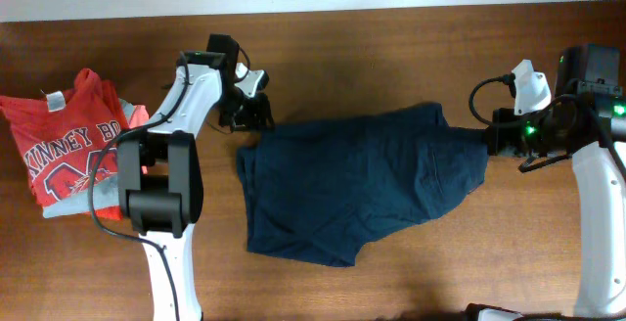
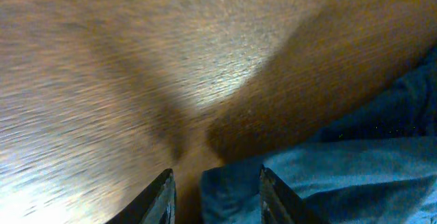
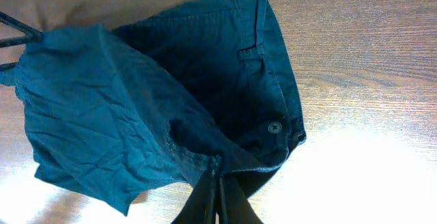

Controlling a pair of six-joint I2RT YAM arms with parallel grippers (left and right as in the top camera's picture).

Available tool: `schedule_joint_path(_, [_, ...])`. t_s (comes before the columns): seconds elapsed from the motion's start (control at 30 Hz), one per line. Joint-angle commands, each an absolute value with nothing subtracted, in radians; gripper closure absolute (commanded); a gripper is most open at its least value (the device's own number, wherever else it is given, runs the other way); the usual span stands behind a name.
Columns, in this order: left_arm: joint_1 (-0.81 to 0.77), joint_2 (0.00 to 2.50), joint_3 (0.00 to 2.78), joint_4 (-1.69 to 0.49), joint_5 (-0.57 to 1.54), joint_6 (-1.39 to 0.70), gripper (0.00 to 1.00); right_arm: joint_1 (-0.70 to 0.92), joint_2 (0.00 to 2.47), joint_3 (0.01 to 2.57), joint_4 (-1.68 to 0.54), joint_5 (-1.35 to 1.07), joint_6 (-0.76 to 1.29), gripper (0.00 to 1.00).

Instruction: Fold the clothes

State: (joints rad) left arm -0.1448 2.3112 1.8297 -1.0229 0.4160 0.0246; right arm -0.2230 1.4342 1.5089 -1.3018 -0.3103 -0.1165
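A pair of dark blue shorts lies spread across the middle of the wooden table. My left gripper is open at the shorts' upper left corner; in the left wrist view a fold of blue cloth sits between its two fingers. My right gripper is shut on the shorts' right edge near the waistband; in the right wrist view its fingers pinch the cloth, close to a button.
A folded red T-shirt with white lettering lies on a grey garment at the table's left edge. The left arm reaches up between that pile and the shorts. A white wall runs along the table's far edge.
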Motion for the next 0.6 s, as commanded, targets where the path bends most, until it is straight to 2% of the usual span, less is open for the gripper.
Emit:
schedule_joint_path(0.0, [-0.154,2.350,1.832,-1.021,0.490,0.011,0.60,-0.229,1.431,1.522,-1.302,-0.301,-0.128,0.96])
schedule_joint_path(0.1, [-0.154,2.351,1.832,-1.014,0.530,0.011,0.61,-0.229,1.431,1.522,-1.302,-0.301,-0.128,0.96])
schedule_joint_path(0.2, [-0.154,2.351,1.832,-1.013,0.546,0.012,0.83,-0.229,1.431,1.522,-1.302,-0.301,-0.128,0.96])
schedule_joint_path(0.37, [-0.154,2.350,1.835,-1.014,0.556,0.012,0.99,-0.229,1.431,1.522,-1.302,-0.301,-0.128,0.96])
schedule_joint_path(0.57, [-0.140,2.304,1.914,-1.040,0.587,0.048,1.00,-0.229,1.432,1.522,-1.287,-0.301,-0.128,0.96])
